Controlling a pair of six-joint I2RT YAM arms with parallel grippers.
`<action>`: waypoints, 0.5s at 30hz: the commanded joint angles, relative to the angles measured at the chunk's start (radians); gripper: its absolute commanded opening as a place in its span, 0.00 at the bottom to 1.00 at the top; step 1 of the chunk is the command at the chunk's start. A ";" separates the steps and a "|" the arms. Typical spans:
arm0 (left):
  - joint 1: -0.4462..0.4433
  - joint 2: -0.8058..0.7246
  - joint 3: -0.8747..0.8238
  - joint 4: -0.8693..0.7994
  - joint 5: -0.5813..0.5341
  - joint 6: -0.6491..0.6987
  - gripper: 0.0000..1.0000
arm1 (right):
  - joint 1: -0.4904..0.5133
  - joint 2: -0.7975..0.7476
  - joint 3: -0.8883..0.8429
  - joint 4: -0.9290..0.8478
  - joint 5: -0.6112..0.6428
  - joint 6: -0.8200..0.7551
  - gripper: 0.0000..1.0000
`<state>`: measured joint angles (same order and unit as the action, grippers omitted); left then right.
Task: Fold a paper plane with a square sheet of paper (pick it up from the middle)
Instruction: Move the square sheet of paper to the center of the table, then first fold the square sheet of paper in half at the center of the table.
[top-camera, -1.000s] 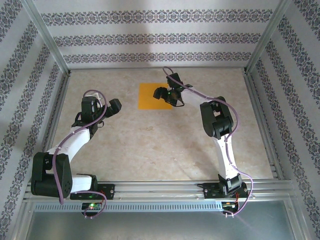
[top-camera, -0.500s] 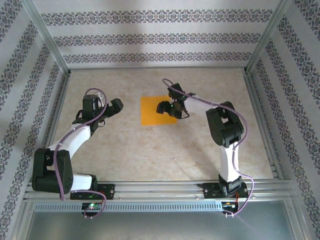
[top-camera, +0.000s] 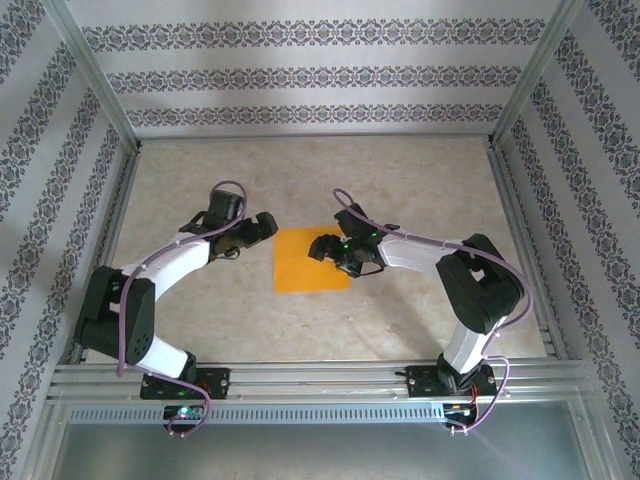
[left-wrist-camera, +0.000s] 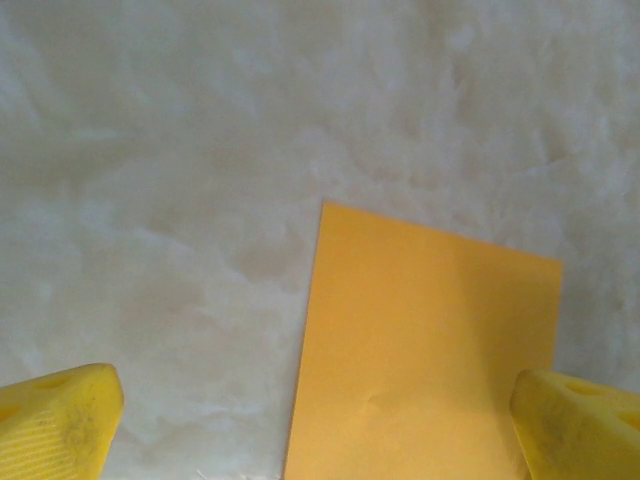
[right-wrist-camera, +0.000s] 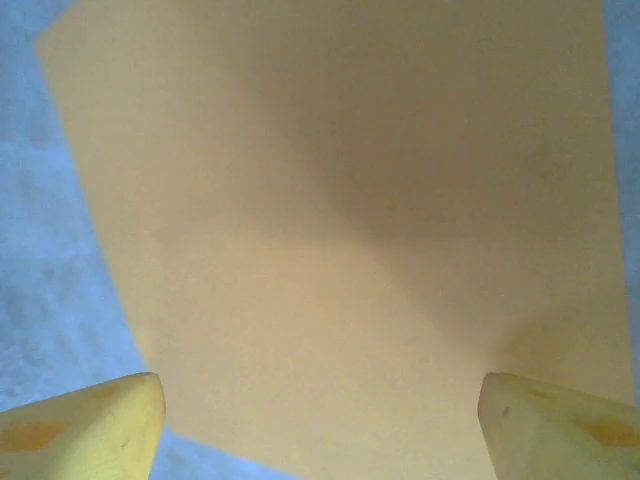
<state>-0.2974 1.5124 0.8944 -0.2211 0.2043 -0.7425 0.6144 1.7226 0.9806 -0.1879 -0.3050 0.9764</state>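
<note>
The right gripper (top-camera: 333, 249) hangs low over the right edge of the square sheet of paper (top-camera: 305, 262) with its jaws spread wide and nothing between them but the flat orange surface below; whether it touches the paper cannot be told from these views. The left gripper (top-camera: 262, 226) is likewise released, jaws fully apart, and sits just beside the sheet's far left corner, so that in its wrist view one jaw is over bare bench and the other over the paper. The sheet lies flat on the bench (top-camera: 400, 180), roughly midway between the two arms, with four clean corners and no crease along it (only a faint dimple shows near its near edge in the left wrist view). Judged from this, the task is at its very beginning: the paper is placed within reach of both arms, but it is not yet lifted from its middle, and no fold is made. Everything that turns it into the paper plane, from the centre crease to the pointed nose and the wings, appears to be left to do.
</note>
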 joint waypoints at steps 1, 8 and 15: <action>-0.092 0.047 0.093 -0.198 -0.110 -0.086 0.99 | -0.041 -0.134 -0.030 0.017 0.016 0.004 0.85; -0.239 0.202 0.245 -0.303 -0.120 -0.086 1.00 | -0.244 -0.204 -0.118 -0.039 0.065 -0.236 0.98; -0.337 0.419 0.516 -0.530 -0.179 -0.037 0.95 | -0.377 -0.185 -0.116 -0.062 0.059 -0.366 0.98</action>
<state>-0.5957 1.8809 1.3243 -0.5838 0.0769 -0.7979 0.2638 1.5196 0.8677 -0.2295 -0.2512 0.7002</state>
